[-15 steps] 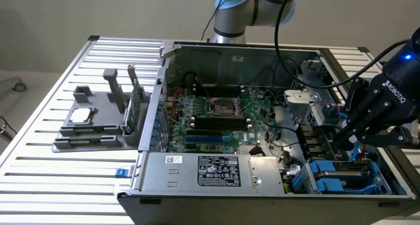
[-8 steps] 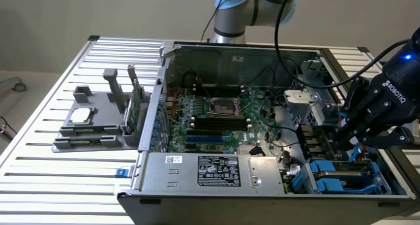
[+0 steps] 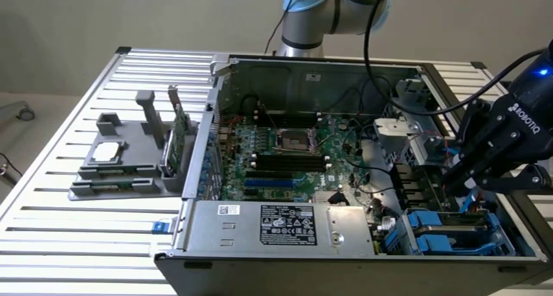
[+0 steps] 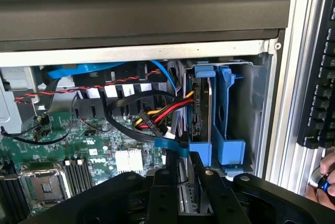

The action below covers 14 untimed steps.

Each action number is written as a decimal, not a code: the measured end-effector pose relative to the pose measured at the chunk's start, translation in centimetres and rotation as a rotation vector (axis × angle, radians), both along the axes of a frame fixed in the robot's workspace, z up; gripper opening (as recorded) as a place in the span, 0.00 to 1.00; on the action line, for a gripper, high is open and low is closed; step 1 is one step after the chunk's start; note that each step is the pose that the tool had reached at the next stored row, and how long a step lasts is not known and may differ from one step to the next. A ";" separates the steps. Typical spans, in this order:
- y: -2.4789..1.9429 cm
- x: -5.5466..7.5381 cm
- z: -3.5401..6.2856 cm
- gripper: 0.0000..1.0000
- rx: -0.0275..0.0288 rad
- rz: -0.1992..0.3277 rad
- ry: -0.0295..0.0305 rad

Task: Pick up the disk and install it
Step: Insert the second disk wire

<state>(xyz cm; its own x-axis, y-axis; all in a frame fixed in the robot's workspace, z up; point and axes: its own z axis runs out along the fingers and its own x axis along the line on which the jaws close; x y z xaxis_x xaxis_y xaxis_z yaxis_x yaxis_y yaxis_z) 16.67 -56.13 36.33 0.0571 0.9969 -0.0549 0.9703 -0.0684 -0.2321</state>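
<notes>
We see the gripper hanging over the drive bay at the exterior view's lower right corner of the computer case, its fingers slightly apart and clamped on nothing. The disk stands on edge in its blue carrier inside that bay, apparently already seated. What worries us is the cables — red, yellow and black, bunched just beside the disk — which a finger could snag. The wrist view gives us those cables up close and a person's hand at the edge; the exterior view gives us the motherboard and the grey holder on the tabletop.
</notes>
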 end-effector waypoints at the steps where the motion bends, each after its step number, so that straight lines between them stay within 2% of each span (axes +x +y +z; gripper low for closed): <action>1: 0.00 0.0 0.08 0.24 -0.0001 0.000 0.0000; 6: -0.04 0.0 0.24 0.24 -0.0001 0.000 0.0000; 14: -0.44 0.1 0.22 0.24 0.0017 0.000 -0.0010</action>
<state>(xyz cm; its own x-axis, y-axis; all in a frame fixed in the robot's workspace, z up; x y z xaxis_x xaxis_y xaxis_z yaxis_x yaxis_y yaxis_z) 16.76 -56.58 36.55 0.0571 0.9970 -0.0532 0.9705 -0.0679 -0.2312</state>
